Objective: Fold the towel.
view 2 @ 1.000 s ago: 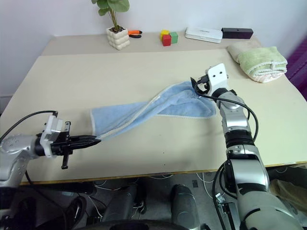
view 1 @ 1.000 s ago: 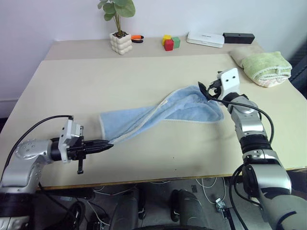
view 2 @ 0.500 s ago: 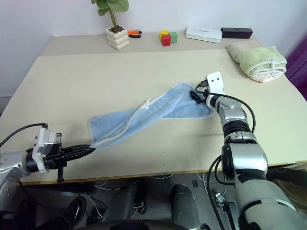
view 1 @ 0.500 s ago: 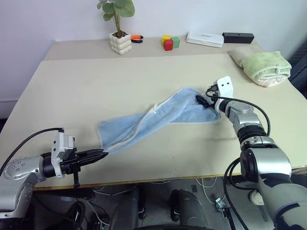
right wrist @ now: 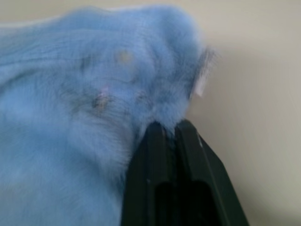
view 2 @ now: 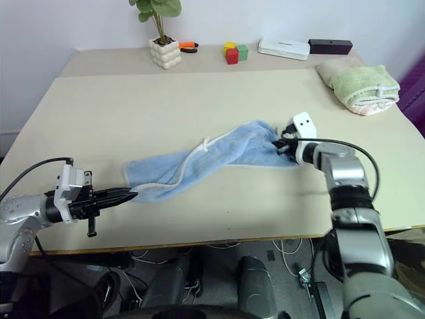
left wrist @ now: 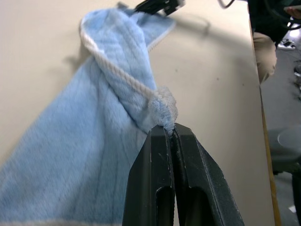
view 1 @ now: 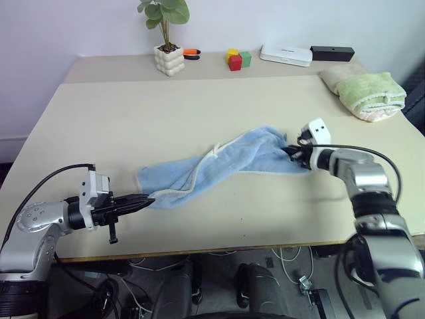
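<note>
The light blue towel [view 1: 219,163] lies stretched and bunched across the middle of the beige table [view 1: 166,106], with white edging along its folds. My left gripper [view 1: 147,200] is shut on the towel's near left corner, low over the table; the left wrist view shows the corner [left wrist: 163,106] pinched between the black fingers [left wrist: 155,174]. At the towel's right end my right gripper [view 1: 292,153] is shut on the other corner [right wrist: 155,101], its black fingers [right wrist: 150,183] closed on the cloth.
A folded green towel on a beige one [view 1: 368,93] lies at the back right. Along the far edge stand a potted plant [view 1: 167,50], an orange tool [view 1: 190,52], coloured blocks [view 1: 236,59], a white box [view 1: 285,54] and a black box [view 1: 332,52].
My right gripper came down and back toward the near side, and shut on the towel's right corner. The towel's right end sank flatter onto the table. The left gripper kept its hold.
</note>
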Motion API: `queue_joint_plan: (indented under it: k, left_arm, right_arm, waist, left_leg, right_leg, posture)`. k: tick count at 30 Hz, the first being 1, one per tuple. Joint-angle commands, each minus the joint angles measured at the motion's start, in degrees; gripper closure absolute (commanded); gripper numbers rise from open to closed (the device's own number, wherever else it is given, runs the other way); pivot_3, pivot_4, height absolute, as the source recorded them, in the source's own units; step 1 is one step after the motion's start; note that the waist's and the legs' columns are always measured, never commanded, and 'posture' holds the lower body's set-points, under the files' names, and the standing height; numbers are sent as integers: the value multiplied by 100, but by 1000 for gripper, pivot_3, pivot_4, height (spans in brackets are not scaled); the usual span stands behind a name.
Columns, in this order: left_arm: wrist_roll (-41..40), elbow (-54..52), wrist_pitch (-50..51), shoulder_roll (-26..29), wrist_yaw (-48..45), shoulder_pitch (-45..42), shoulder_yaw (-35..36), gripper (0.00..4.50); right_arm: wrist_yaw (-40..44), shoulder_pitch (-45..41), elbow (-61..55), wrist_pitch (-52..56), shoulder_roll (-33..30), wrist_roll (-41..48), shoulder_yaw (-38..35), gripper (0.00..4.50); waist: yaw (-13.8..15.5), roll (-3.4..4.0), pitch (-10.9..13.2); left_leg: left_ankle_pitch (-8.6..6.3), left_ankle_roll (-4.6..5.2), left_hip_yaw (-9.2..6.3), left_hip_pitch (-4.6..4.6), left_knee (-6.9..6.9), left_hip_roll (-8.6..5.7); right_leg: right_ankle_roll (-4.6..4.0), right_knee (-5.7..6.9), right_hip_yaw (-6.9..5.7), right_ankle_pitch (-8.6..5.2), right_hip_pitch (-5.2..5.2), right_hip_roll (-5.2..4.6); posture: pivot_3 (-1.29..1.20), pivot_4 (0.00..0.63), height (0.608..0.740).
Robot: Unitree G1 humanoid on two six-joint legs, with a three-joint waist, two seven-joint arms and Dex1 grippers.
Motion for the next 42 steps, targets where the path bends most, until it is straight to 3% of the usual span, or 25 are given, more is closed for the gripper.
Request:
queue_joint_plan:
  k: [1,3,7,8,10,17,24,33,42]
  left_arm:
    - [15,38,-125,122,-80,-113,96,4500]
    - [29,76,-144,124,-90,-153,67,4500]
    - [62,102,-134,100,-68,-262,-36,4500]
    - [76,100,-137,99,-77,-280,-64,4500]
    - [74,86,-115,96,-84,-306,-85,4500]
    - [92,59,-83,120,-80,-328,-92,4500]
    - [105,-8,-69,96,-30,-338,-151,4500]
    - [144,-58,-101,66,40,-412,-252,4500]
    - [183,-170,-94,40,153,-374,-290,4500]
  right_arm:
    - [723,678,-1475,571,-670,346,96,4455]
    - [923,1013,-1993,535,-967,399,128,4455]
    - [937,1087,-1974,59,-1095,293,154,4455]
    - [991,1047,-1934,79,-1059,423,53,4210]
    - [1005,1001,-1894,25,-1089,441,14,3615]
    - [864,435,-1325,-132,-1393,392,-220,203]
    - [578,-24,-665,-599,-1318,206,-179,203]
    - [-877,-1237,965,-817,320,183,-323,203]
    - [-1064,-1650,2137,-1259,440,-522,261,203]
  waist:
    - [3,2,1]
    - [-9,0,0]
    - [-57,1,1]
    - [-45,2,1]
    - [-33,1,2]
    - [-18,1,3]
    - [-27,1,3]
    - [-24,2,5]
    - [-63,3,6]
  left_leg:
    - [-3,0,-1,0,0,1]
    - [-10,-12,-2,-1,0,1]
    - [-12,-14,3,0,0,11]
    - [-12,-14,4,0,0,11]
    - [-12,-14,4,-1,0,11]
    - [-12,-12,4,-9,2,5]
    - [-12,-12,5,-10,1,8]
    - [15,-25,13,-15,0,13]
    - [14,-20,13,-19,2,3]
  right_leg:
    - [-1,-2,0,-1,-1,0]
    - [-13,-5,0,-8,-4,-3]
    - [-18,-17,1,-9,-6,1]
    - [-18,-17,1,-9,-7,2]
    - [-18,-17,0,-9,-9,2]
    - [-18,-25,-1,-8,-22,-2]
    - [-17,-25,-1,-7,-10,1]
    - [-6,-5,0,5,-18,8]
    - [-3,-5,3,4,-20,5]
  posture:
    - [0,150,740]
    - [0,150,740]
    - [0,150,740]
    - [0,150,740]
    - [0,150,740]
    - [0,150,740]
    - [0,150,740]
    - [0,150,740]
    - [0,150,740]
